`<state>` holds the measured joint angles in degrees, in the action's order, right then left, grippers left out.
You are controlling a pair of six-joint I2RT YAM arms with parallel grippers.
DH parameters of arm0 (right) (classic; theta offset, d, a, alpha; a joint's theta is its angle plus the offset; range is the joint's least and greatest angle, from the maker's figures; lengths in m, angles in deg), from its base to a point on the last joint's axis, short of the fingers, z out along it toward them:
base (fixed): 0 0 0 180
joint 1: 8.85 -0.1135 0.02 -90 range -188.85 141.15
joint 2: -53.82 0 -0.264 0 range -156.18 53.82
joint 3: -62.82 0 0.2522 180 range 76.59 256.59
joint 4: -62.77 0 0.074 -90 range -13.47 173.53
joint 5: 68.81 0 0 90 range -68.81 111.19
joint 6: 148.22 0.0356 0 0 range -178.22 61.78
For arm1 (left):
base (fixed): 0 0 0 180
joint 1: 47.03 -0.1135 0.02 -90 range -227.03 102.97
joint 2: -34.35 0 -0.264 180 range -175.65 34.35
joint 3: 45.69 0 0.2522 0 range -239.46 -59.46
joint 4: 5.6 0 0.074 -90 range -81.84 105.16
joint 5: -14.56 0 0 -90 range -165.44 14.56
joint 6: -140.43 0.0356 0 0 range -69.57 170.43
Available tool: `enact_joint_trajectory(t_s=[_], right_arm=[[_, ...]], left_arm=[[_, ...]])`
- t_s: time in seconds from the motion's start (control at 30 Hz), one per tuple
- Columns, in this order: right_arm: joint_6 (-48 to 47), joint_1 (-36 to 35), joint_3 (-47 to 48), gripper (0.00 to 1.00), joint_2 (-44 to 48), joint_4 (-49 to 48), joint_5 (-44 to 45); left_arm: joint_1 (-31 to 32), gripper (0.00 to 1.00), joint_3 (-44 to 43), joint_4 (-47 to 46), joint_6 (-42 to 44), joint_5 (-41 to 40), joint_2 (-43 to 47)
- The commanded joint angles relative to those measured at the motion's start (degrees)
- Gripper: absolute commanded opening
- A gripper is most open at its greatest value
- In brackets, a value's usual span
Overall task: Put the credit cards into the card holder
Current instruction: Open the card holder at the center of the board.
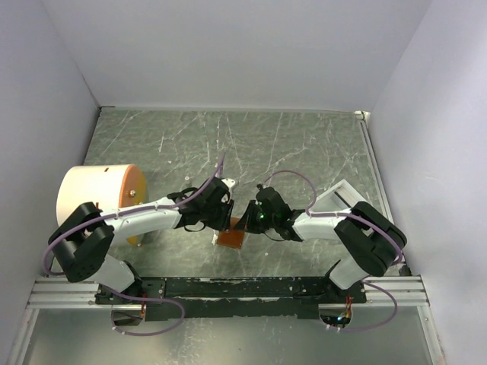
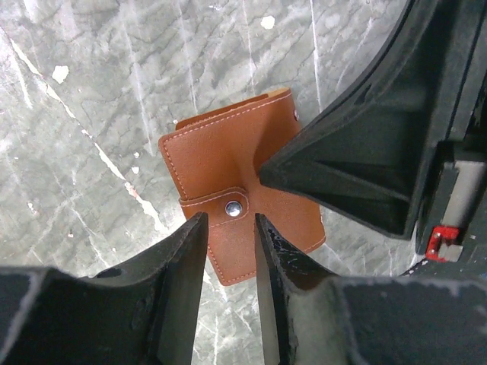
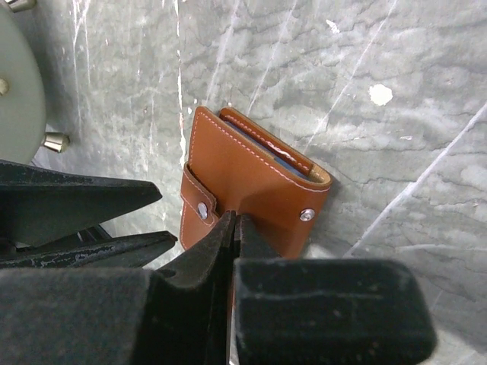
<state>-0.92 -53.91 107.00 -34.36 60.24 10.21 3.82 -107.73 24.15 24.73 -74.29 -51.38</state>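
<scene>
Table [image 1: 289,144]: a pale cylinder [image 1: 99,199] stands at the left behind the left arm, and a white tray [image 1: 344,192] lies at the right, both well apart from the work. The wallet [image 1: 230,239] lies at the near centre between the two claws, snapped shut, with blue showing in its open edge. The right claw [image 3: 233,220] crowds the middle of its cover, fingers all but closed and tips pressed into the leather; whether they pinch it cannot be told. The left claw [image 2: 228,222] is slightly parted and grips nothing, its tips either side of the strap snap [image 2: 233,206].
</scene>
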Motion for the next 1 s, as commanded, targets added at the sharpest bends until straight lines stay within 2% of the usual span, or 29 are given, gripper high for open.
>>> enact_joint_trajectory(t_s=[0.0,0.33,0.73,0.97], right_arm=[[-1.76,1.57,0.15,0.00,0.84,0.13,-2.24],[-2.14,3.12,-1.06,0.00,-1.27,-3.66,-4.11],[0.76,3.68,-6.24,0.00,-5.43,-9.51,-3.29],[0.77,3.74,-7.48,0.00,-5.34,-9.90,-2.69]], left_arm=[[0.41,0.42,1.50,-3.69,1.29,1.30,1.88],[1.56,0.44,1.10,-4.73,2.41,0.68,-1.50],[6.69,0.47,-2.48,0.70,2.66,-12.71,-8.72],[8.12,0.43,-3.32,2.95,1.65,-18.28,-10.68]])
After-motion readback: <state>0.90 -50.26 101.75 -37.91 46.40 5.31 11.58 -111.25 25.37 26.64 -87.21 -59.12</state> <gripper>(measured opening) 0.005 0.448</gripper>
